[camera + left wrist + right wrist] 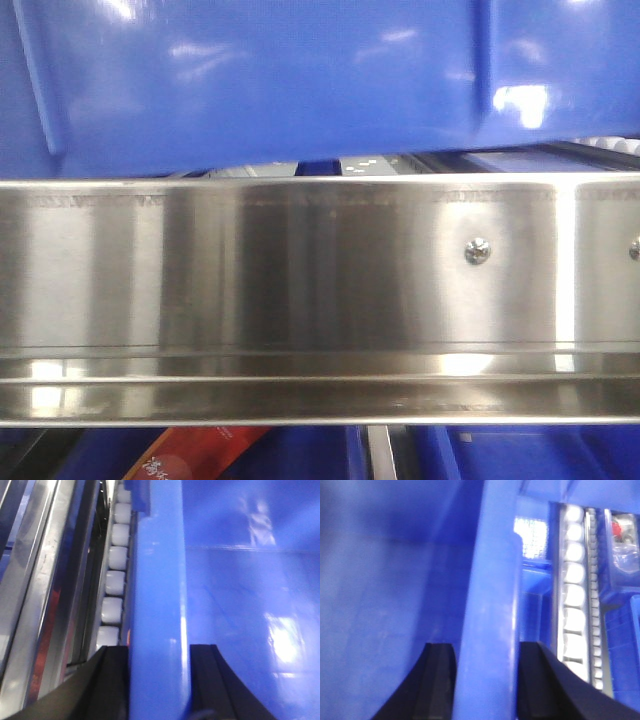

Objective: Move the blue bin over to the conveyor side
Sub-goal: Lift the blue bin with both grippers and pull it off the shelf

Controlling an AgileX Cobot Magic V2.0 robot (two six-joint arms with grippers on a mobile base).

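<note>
Carrying seems underway: left gripper (159, 652) and right gripper (485, 647) pinch the blue bin (280, 80) above the rack (300, 280); next, level synchronized travel.

Glossy plastic blue bin (280, 80); shiny brushed-steel rack (300, 290).

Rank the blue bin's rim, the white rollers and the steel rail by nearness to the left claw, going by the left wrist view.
1. blue bin rim: sits between the fingers of the left claw.
2. white rollers: in a row just left of the rim.
3. steel rail: farthest left, beyond the rollers.
</note>
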